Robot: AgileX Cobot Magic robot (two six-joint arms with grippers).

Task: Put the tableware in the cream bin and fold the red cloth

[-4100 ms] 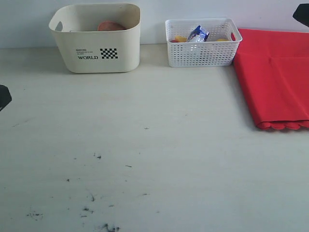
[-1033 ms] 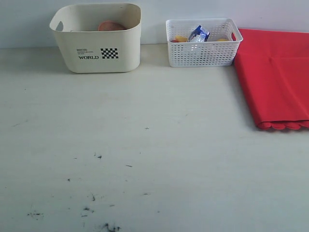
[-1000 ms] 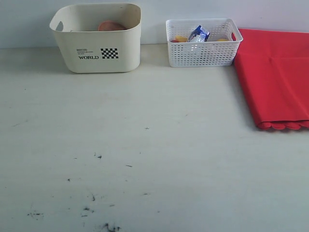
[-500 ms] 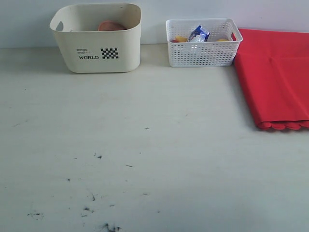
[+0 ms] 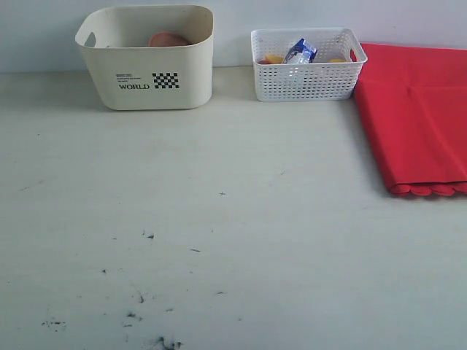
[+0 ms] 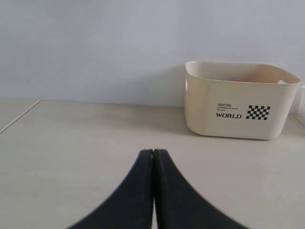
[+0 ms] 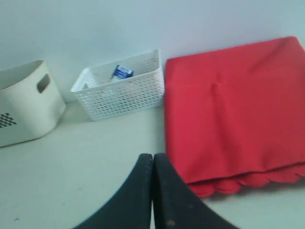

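The cream bin stands at the back left of the table, and a round pinkish plate shows inside it; the other tableware is hidden. The red cloth lies folded at the back right, scalloped edge toward the front. Neither arm appears in the exterior view. My left gripper is shut with nothing in it, well above bare table, the cream bin well ahead of it. My right gripper is shut and empty, beside the red cloth and short of its scalloped edge.
A white lattice basket with a milk carton and yellow food stands between the bin and the cloth, also visible as the basket in the right wrist view. Dark scuff marks dot the front left of the pale table.
About four seconds ago, dark parts of both arms showed at the left edge and top right corner of the exterior view; they have since left it. Nothing on the table moved.
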